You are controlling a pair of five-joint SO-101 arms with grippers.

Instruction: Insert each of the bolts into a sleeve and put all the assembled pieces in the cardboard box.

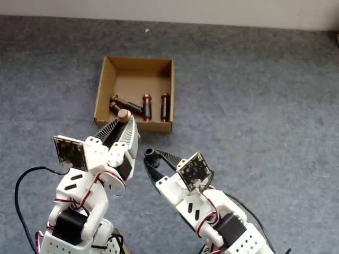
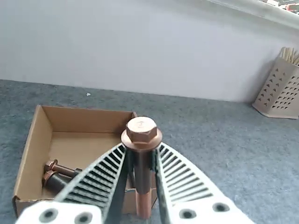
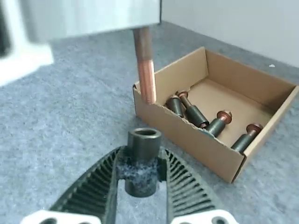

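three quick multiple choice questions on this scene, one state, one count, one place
1. The sleeve in the right gripper is: A upright, empty; B lying flat; C crushed.
2. Assembled pieces in the cardboard box: A two; B four; C six.
3. The loose bolt is: A lying free; B in the left gripper; C in the box.
Answers: 1 A, its open bore faces up; 2 B, four copper heads show; 3 B, it stands clamped there, head up.
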